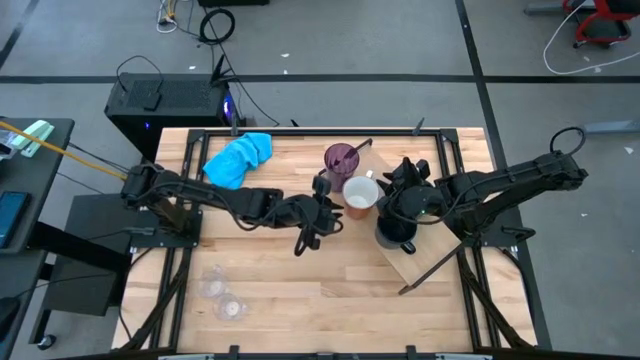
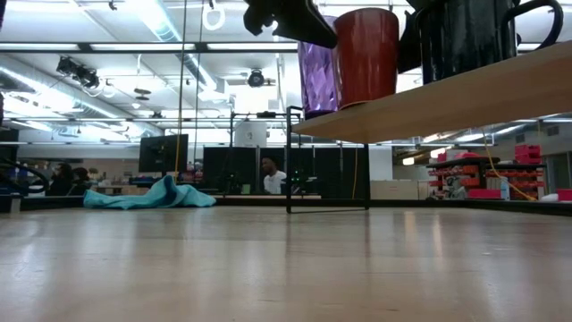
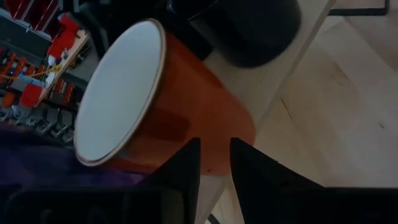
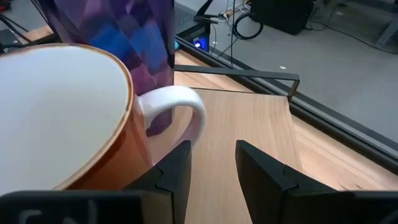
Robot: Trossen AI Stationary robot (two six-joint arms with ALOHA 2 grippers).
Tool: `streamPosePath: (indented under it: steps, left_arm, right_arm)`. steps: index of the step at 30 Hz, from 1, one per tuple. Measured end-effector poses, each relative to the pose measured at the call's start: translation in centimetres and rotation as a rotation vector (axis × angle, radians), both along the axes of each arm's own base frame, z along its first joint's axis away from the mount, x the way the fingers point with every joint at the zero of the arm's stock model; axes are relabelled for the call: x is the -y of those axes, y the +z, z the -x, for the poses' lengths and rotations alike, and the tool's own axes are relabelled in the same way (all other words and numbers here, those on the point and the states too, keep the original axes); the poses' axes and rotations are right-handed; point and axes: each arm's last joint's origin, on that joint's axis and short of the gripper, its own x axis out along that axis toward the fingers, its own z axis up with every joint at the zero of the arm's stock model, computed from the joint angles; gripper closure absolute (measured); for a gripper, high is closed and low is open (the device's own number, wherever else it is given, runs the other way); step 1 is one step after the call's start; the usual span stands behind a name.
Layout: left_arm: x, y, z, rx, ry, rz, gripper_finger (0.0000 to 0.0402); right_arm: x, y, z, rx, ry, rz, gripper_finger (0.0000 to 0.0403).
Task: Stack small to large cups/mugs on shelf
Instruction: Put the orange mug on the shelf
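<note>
From above, the left gripper sits just beside the mug, which is white inside and orange-red outside, while the right gripper is on the mug's other side near a dark mug; all stand on the shelf after the purple tumbler, probably lined up by size. From table height, the tumbler, the mug and a dark mug stand upright side by side on the shelf. In the left wrist view the fingers stand slightly apart and hold nothing, with the mug just ahead, and in the right wrist view the fingers are also apart and empty, just short of the mug's handle.
</note>
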Motion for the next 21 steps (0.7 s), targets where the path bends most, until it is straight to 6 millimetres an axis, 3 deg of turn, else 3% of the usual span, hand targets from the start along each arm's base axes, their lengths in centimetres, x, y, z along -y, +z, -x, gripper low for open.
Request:
streamPosePath:
  steps: [14, 21]
  left_arm:
    - [-1.5, 0.0, -0.2, -0.001, 0.036, -0.004, 0.0301]
    - [-2.0, 0.0, -0.2, -0.002, 0.047, -0.008, 0.0302]
  right_arm:
    - [-0.6, 2.1, 0.5, -0.014, 0.02, -0.017, 0.0274]
    - [-1.2, 2.0, 0.6, -0.02, 0.061, -0.03, 0.0284]
